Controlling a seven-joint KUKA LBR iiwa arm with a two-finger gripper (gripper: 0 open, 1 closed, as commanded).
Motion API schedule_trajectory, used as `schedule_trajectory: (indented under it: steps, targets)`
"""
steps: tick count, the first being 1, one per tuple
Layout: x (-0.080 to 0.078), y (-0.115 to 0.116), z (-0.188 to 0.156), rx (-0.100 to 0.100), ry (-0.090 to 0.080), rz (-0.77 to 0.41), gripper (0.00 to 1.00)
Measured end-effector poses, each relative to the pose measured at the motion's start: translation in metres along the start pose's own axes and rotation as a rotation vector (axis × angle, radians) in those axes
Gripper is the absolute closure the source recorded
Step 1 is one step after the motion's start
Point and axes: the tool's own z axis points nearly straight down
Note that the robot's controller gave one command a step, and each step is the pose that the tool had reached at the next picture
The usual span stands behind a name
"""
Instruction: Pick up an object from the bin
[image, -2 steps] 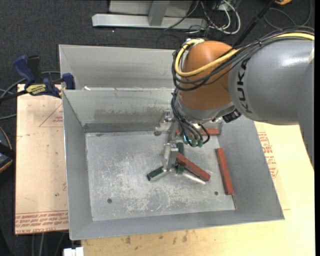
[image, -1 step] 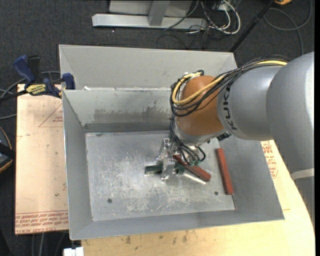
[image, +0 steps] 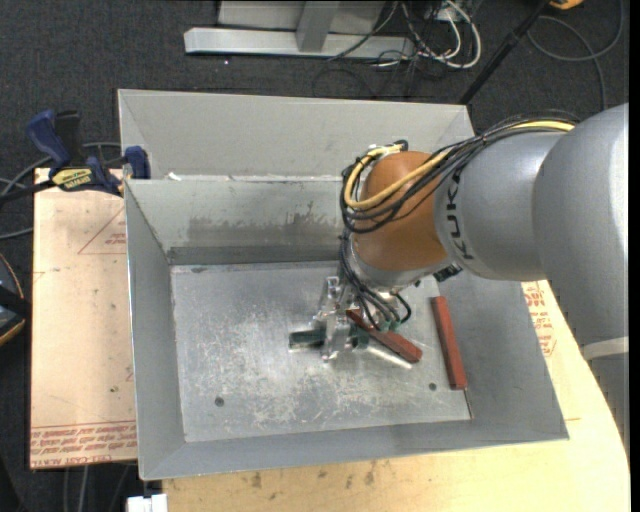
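Dark green piece (image: 302, 341) against gripper (image: 333, 338), reddish-brown bar (image: 394, 345) just beside.

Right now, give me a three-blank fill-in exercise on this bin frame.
1. The arm reaches into the bin from the view's ___ side.
2. The long stick near the right wall is ___ in colour.
3. The small dark green piece lies just ___ of the tool in the view.
Missing: right; red; left.
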Motion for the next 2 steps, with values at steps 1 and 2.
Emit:
schedule_trajectory:
  steps: [1,2]
  targets:
    - [0.001,0.0,-0.002,0.0,0.003,-0.002,1.0]
    - [-0.003,0.028,-0.034,0.002,-0.001,-0.233,1.0]
